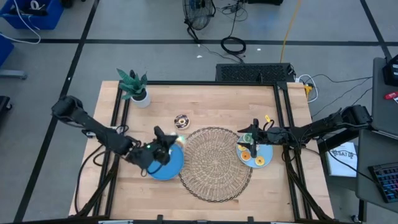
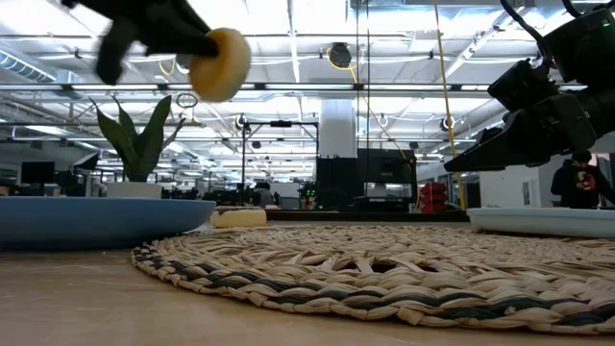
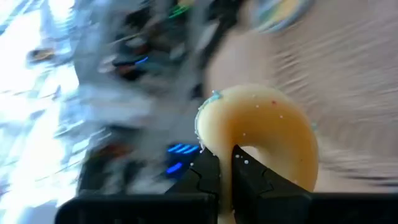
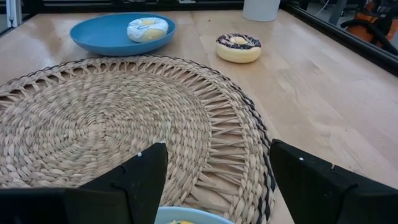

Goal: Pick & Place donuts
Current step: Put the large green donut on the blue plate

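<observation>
Two blue plates sit on the wooden table (image 1: 205,99), one on either side of the round woven mat (image 1: 216,163). The left plate (image 1: 169,167) lies touching the mat's left edge; in the right wrist view it (image 4: 106,34) holds one white-iced donut (image 4: 147,28), resting toward its right side. The right plate (image 1: 264,155) lies against the mat's right edge and carries several small donuts, among them an orange one (image 1: 245,155) and a yellow one (image 1: 260,162); how many more lie there cannot be told. The left gripper (image 1: 163,144) hangs above the left plate, and its fingers (image 3: 208,177) are closed tight on a pale, cream-coloured donut (image 3: 261,134), pinching through the ring's wall; in the low view this donut (image 2: 219,63) is held well clear of the table, high above the plate (image 2: 96,219). The right gripper (image 1: 250,142) is over the right plate, its two fingers (image 4: 134,177) spread wide apart with nothing between them. A chocolate-iced donut (image 1: 181,121) lies alone on the bare wood, beyond the mat's far left edge. A potted plant (image 1: 134,87) stands at the table's far left corner.
</observation>
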Available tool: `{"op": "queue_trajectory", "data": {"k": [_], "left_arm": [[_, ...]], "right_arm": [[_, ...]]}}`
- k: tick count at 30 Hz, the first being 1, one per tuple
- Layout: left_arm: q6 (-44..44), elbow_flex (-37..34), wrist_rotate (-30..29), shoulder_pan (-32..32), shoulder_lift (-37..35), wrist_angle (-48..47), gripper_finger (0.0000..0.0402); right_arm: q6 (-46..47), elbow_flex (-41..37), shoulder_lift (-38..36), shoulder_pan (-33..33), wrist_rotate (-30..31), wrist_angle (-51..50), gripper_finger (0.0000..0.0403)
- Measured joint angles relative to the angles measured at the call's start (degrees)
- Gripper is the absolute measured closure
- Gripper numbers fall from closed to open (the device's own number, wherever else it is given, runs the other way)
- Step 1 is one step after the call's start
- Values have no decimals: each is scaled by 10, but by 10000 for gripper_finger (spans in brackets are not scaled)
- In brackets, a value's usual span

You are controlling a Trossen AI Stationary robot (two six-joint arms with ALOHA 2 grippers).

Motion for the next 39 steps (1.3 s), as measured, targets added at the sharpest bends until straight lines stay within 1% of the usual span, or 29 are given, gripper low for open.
{"op": "queue_trajectory", "data": {"k": [3,5,8,11,14,18,20,23,26,29,32,37,39], "left_arm": [[67,0,-93,16,24,69,388],[115,0,-126,28,38,97,389],[199,0,-143,50,57,125,381],[271,0,-139,85,74,179,372],[334,0,-110,114,93,231,373],[393,0,-65,136,115,311,391],[398,0,-33,141,124,357,393],[402,0,13,143,136,432,383],[404,0,52,142,145,500,379],[405,0,104,139,146,535,391],[405,0,149,139,146,567,392],[428,0,216,139,146,640,384],[440,0,239,139,146,653,390]], "right_arm": [[-31,0,0,0,0,0,138],[-44,0,0,0,0,0,138],[-41,0,0,0,0,0,138],[-41,0,0,0,0,0,138],[-41,0,0,0,0,1,138],[-46,0,0,0,0,38,138],[-41,0,0,0,0,75,138],[-32,0,0,0,-1,143,138],[-50,0,0,0,0,197,138],[-54,3,0,0,0,262,138],[-42,15,0,0,-1,314,138],[-26,64,19,-1,-5,306,138],[-24,94,40,-6,-30,304,138]]}}
